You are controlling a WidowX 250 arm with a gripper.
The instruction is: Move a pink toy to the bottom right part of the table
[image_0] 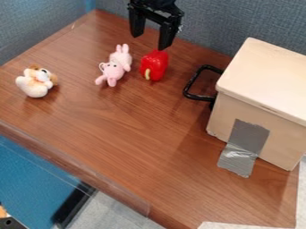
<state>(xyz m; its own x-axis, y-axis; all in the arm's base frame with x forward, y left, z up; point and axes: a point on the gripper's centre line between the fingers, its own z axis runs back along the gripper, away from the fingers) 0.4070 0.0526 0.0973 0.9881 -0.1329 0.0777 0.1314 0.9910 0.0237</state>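
- The pale box (269, 78) is the landmark; the pink toy (115, 66) lies on the brown table (137, 120), well to the left of it, roughly level with its lid; its limbs splay outward, which may give a grasp several soft parts to catch.
- The gripper (150, 41) hangs to the upper left of the box; its two fingers are spread wide with nothing between them, as suits a pick yet to be made; it seems nearer the red pepper (154, 65) than the toy, so the next move probably calls for a shift away from the box before lowering.
- The pepper lies left of the box, on the box's side of the pink toy; one fingertip overlaps its top in view, though whether they touch I cannot tell; a low approach could knock it.
- The black handle (200, 97) juts from the left side of the box; carrying the toy high should keep it from snagging there.
- Grey tape (242, 145) runs down the box's near side and onto the table, probably to stop the box sliding.
- The white and brown plush (37, 82) sits farthest left of the box, likely out of the carrying path.
- The goal is presumably the tabletop just below the box; the task looks barely begun.
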